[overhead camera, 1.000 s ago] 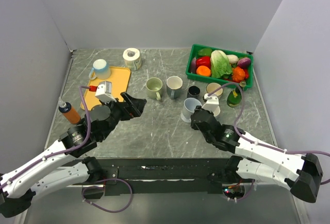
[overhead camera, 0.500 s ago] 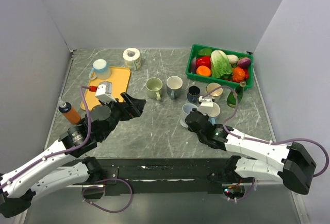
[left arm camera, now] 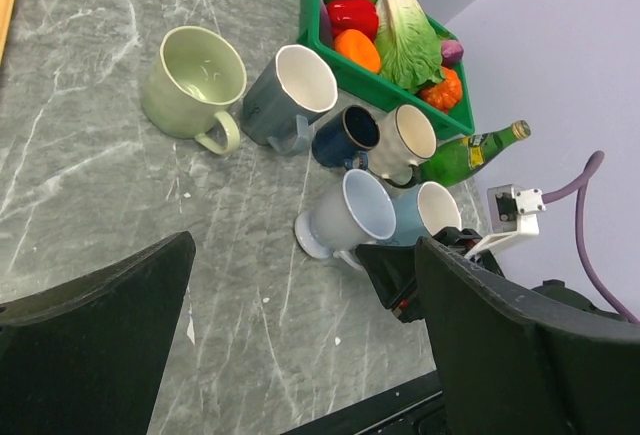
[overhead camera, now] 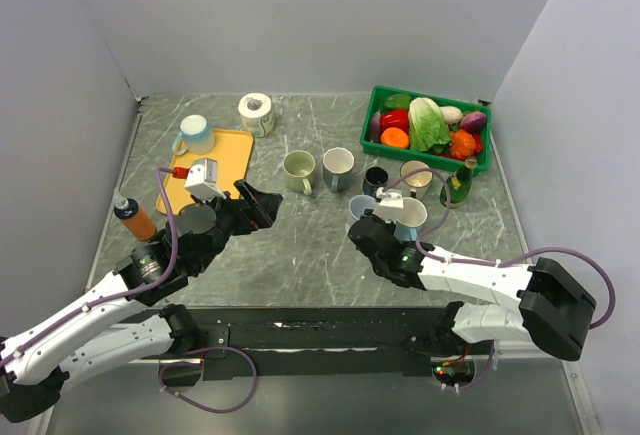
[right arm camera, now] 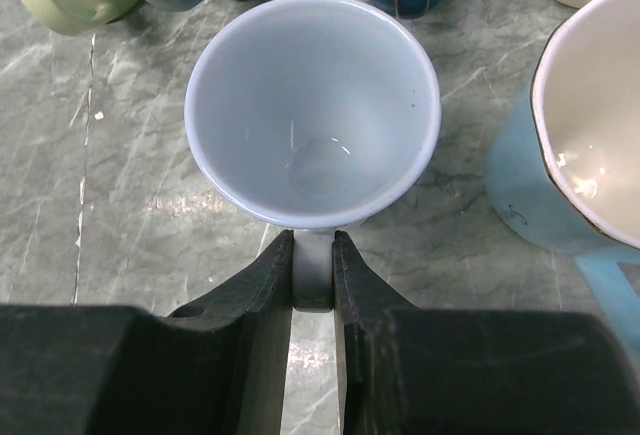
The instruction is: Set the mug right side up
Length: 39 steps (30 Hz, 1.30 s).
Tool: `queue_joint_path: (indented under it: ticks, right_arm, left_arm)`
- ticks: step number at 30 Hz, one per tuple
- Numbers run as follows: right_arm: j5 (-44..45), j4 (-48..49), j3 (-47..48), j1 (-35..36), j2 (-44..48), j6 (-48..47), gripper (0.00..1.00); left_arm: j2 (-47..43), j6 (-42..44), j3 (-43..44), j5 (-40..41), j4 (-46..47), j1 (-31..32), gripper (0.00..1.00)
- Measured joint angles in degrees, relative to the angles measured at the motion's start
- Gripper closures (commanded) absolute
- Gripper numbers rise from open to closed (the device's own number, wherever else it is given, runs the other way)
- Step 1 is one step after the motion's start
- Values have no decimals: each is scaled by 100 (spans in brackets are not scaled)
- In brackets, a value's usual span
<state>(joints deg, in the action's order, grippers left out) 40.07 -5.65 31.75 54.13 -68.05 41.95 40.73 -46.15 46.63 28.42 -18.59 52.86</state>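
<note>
Right wrist view: right fingers [right arm camera: 272,273] clamped on the handle [right arm camera: 313,277] of the blue mug [right arm camera: 312,105], arm swung left over the last second, mouth now up just ahead, so it looks righted; left fingers [left arm camera: 90,340] apart.

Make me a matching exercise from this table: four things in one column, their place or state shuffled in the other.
1. footed blue mug
2. left pincer
3. paper roll
4. green bottle

A. standing beside the green crate
B. open, holding nothing
C. gripped by its handle in the right pincer
D. behind the orange tray

Pairs: 1-C, 2-B, 3-D, 4-A
</note>
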Motion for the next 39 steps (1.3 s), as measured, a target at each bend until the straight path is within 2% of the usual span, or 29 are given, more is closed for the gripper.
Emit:
queue_joint_path:
  ticks: [1, 3, 4, 6, 7, 14, 17, 20, 21, 25, 33, 39]
  right_arm:
    - [11, 11, 0, 2, -15, 20, 85]
    - [46, 4, 0, 28, -17, 66, 74]
    - [57, -2, 0, 44, -17, 66, 65]
    - [70, -17, 0, 70, -17, 66, 56]
    - [70, -42, 0, 85, -17, 70, 46]
    - [87, -308, 22, 170, -24, 96, 31]
    - [81, -400, 66, 199, -28, 149, 22]
    - [52, -535, 142, 212, 13, 214, 8]
    - [26, -599, 153, 214, 72, 221, 1]
    - [-168, -691, 160, 216, 540, 122, 0]
    - [-516, -925, 363, 225, 1246, -35, 0]
    - [-726, -1064, 374, 225, 1878, -138, 0]
  left_arm:
    - [0, 0, 0, 7, -11, 0, 4]
    - [2, 4, 0, 24, -22, 0, 4]
    - [4, 9, 0, 33, -22, 0, 4]
    - [31, 31, 2, 37, -22, 0, 4]
    - [44, 48, 4, 35, -24, 0, 4]
    - [282, 216, 72, -28, -39, 0, 4]
    - [431, 306, 155, -76, -61, 0, 4]
    - [605, 378, 284, -76, -111, -9, 4]
    - [660, 404, 334, -79, -131, -26, 4]
    - [938, 632, 579, -282, -170, -293, 4]
    - [2461, 1093, 1443, -1517, 20, -1786, 4]
    - [3526, 1864, 2695, -1329, -402, -2509, 4]
